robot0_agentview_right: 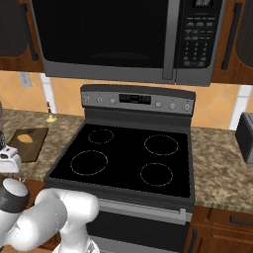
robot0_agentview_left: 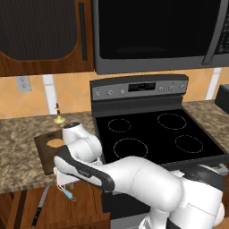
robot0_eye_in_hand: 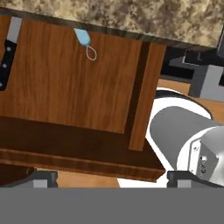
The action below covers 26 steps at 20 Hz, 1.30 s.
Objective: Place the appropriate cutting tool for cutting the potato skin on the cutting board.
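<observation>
Two dark fingertips point(robot0_eye_in_hand: 41, 178) of the end effector point(robot0_eye_in_hand: 113, 179) stand wide apart at the bottom of the hand view, with nothing between them. The cutting tool point(robot0_eye_in_hand: 85, 41) shows well apart from them, near the top of that view and left of its middle. It lies on the brown wooden bottom of an open drawer, just under the speckled tabletop point(robot0_eye_in_hand: 144, 15) edge, and does not touch either fingertip.

The tool is a small peeler with a short light-blue handle and a thin silvery wire loop at the handle's end. In the hand view the loop points down toward the end effector. A long knife point(robot0_eye_in_hand: 8, 52) with a grey blade and dark handle lies at that view's left edge, apart from the peeler.

From the left base view the peeler point(robot0_agentview_left: 67, 192) sits just below the white arm's bent wrist, before the cabinet and under the tabletop's front edge, and the knife point(robot0_agentview_left: 40, 205) is lower and to its left. Both rest on the drawer's bottom.

On the tabletop left of the stove point(robot0_agentview_left: 152, 134), the dark brown cutting board point(robot0_agentview_left: 44, 157) carries the tan-orange potato point(robot0_agentview_left: 55, 142).
</observation>
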### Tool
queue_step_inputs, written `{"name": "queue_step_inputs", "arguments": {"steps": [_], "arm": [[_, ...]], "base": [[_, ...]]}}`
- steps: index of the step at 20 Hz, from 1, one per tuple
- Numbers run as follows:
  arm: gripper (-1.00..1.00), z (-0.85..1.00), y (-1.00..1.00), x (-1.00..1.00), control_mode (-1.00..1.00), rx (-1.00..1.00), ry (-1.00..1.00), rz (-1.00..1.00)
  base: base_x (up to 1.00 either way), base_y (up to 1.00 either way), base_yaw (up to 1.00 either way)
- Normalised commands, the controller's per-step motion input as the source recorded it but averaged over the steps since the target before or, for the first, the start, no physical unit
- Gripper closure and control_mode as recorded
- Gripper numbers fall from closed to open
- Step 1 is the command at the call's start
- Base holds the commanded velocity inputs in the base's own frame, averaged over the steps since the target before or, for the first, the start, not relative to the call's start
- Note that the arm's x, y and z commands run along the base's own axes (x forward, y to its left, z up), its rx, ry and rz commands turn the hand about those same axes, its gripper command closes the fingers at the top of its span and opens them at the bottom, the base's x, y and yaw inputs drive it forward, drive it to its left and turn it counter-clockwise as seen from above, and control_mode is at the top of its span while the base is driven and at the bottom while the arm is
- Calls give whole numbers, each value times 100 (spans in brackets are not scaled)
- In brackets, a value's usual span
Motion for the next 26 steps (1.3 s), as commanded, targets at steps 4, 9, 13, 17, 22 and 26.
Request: {"name": "queue_step_inputs", "arguments": {"steps": [4, 9, 13, 17, 22, 26], "arm": [[-100, -51, 61, -6, -100, 0, 25, 0], [-100, -51, 35, -17, -100, 0, 22, 0], [-100, -43, 12, -22, -100, 0, 4, -4], [-100, -35, 0, -32, -100, 3, 1, -6], [-100, -45, 0, -31, -100, 5, 4, -6], [-100, -54, 0, -28, -100, 5, 8, -5]], "base": [[0, 0, 0], [0, 0, 0], [0, 0, 0], [0, 0, 0], [0, 0, 0], [0, 0, 0]]}}
